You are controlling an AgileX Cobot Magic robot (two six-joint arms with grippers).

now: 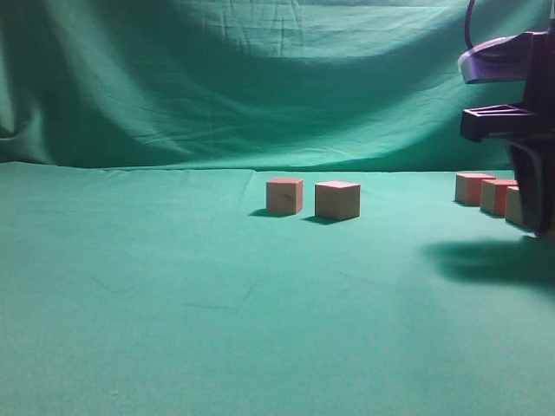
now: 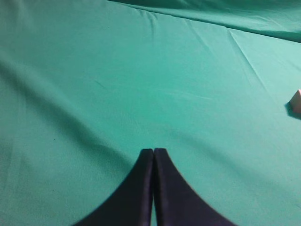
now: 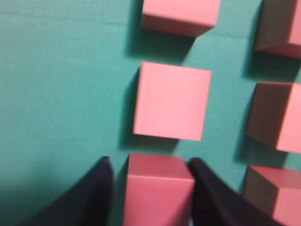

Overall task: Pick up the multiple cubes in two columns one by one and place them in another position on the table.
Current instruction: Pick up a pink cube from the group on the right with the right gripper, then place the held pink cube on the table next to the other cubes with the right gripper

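1. Right gripper [image 3: 150, 188] is low over the two columns of cubes at the worktop's [image 1: 173, 329] right edge, jaws straddling the nearest cube [image 3: 157, 188]; contact cannot be told.
2. Left gripper [image 2: 154, 157] has jaws together above bare cloth.
3. Two cubes [image 1: 312, 198] stand apart mid-worktop.

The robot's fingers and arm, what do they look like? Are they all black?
Mostly, yes. The left gripper has two smooth, matte black fingers that are wide at the bottom and taper to narrow tips, like a beak. The right gripper has the same dark, curved fingers. In the exterior view, the right arm is blocky and black with a shiny pale part and a dark cable on top.
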